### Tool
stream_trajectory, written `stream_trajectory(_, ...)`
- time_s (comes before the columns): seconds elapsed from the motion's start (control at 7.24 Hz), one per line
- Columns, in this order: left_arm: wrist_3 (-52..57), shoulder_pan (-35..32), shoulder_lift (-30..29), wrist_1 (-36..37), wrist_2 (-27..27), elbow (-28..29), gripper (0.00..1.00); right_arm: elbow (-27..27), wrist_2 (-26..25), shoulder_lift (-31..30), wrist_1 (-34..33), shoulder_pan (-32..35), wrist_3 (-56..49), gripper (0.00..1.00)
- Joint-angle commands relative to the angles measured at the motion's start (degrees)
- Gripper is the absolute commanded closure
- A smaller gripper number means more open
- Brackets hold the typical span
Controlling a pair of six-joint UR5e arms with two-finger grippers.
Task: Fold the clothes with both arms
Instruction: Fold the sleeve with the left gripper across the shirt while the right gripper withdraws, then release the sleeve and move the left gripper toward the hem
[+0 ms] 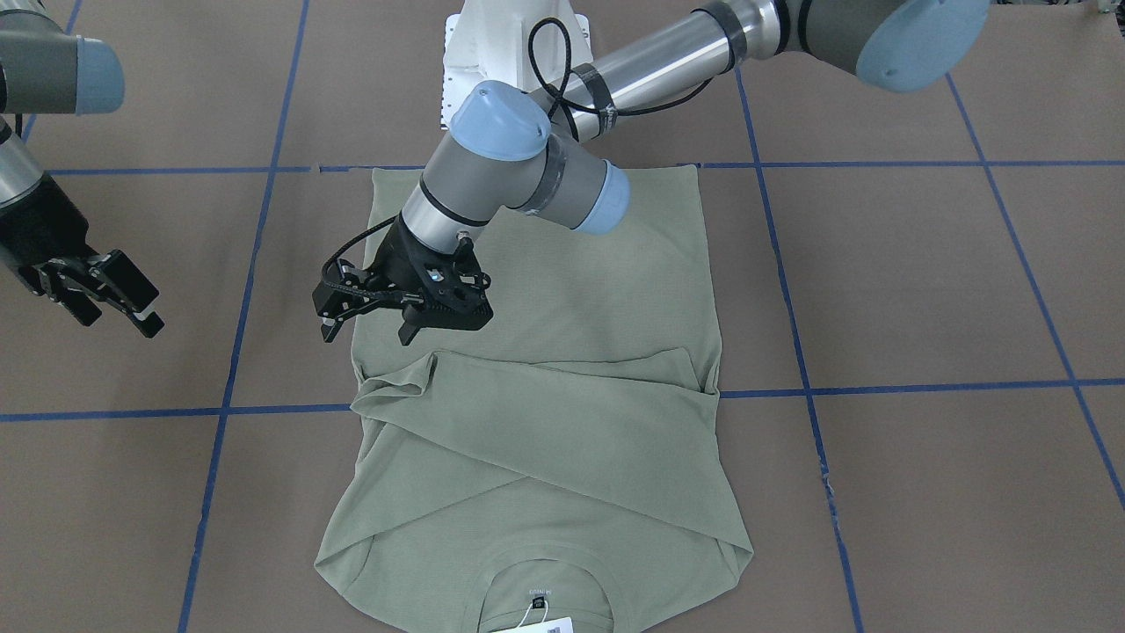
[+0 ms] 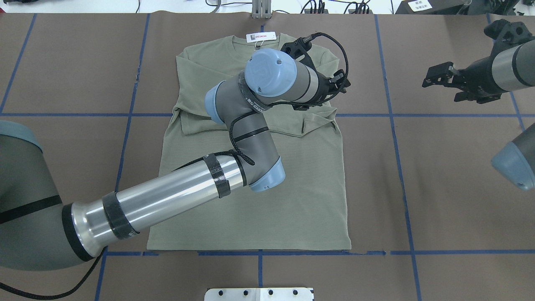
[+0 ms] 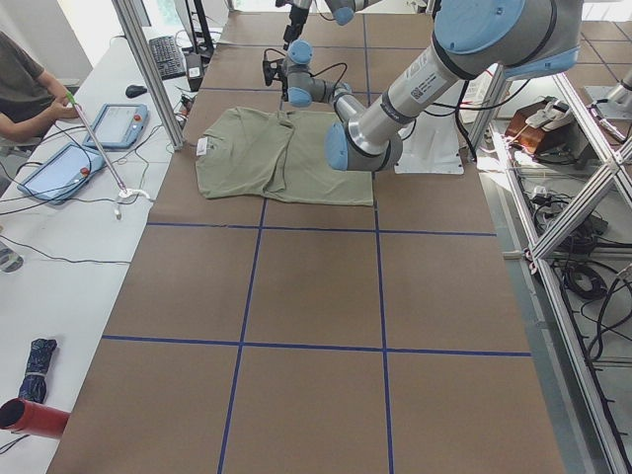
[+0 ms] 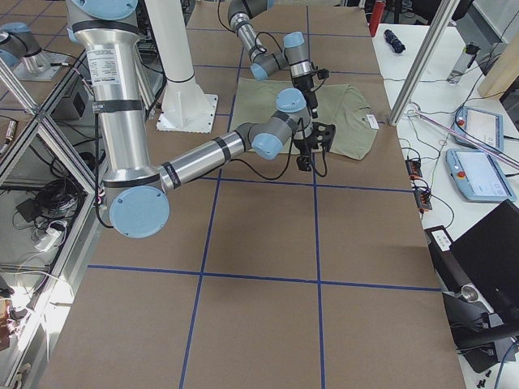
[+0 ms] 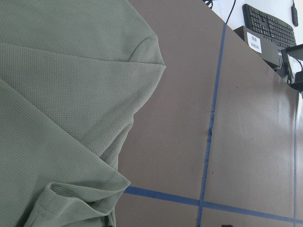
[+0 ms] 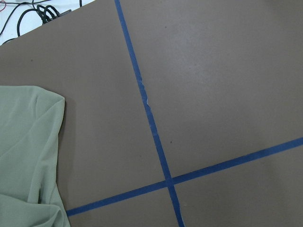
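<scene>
Shirt (image 2: 292, 196) lies flat mid-surface (image 2: 455, 188), long axis running away from the robot, collar (image 1: 562, 571) at the far end, sleeves (image 1: 527, 413) crossed. Left gripper (image 1: 369, 330) hovers over it, fingers spread, empty; right gripper (image 1: 114, 315) hangs aside, likewise spread.

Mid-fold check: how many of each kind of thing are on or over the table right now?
shirt: 1
hang tag: 1
grippers: 2, left gripper and right gripper
total: 4

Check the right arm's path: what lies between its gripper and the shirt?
Bare table and one blue tape line, overhead view; left gripper overhangs shirt's edge.
</scene>
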Motion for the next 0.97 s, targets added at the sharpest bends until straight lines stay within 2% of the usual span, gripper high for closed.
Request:
stream_trajectory(0.0, 1.44, -2.58, 13.96, 2.22, -5.56, -17.52, 0.06, 2.13, -3.16, 0.25, 0.03, -6.36, 3.93, 0.00)
stream_trajectory(0.28, 9.50, -3.38, 25.75, 8.34, -6.37, -31.77, 0.07, 8.10, -17.79, 0.34, -0.32, -21.70, 17.79, 0.00)
stream_trajectory(0.41, 12.50, -3.56, 30.42, 11.86, -6.37, -37.06, 0.07, 10.13, -25.00, 0.34, -0.85, -29.35, 24.20, 0.00)
stream_trajectory(0.55, 12.79, -3.56, 34.21, 12.16, -6.46, -40.42, 0.07, 11.45, -28.55, 0.25, -1.64, -35.08, 29.66, 0.00)
stream_trajectory(0.83, 12.88, -3.56, 36.35, 12.16, -6.63, -41.59, 0.08, 13.13, -33.83, 0.25, -9.17, -44.68, 38.73, 0.01)
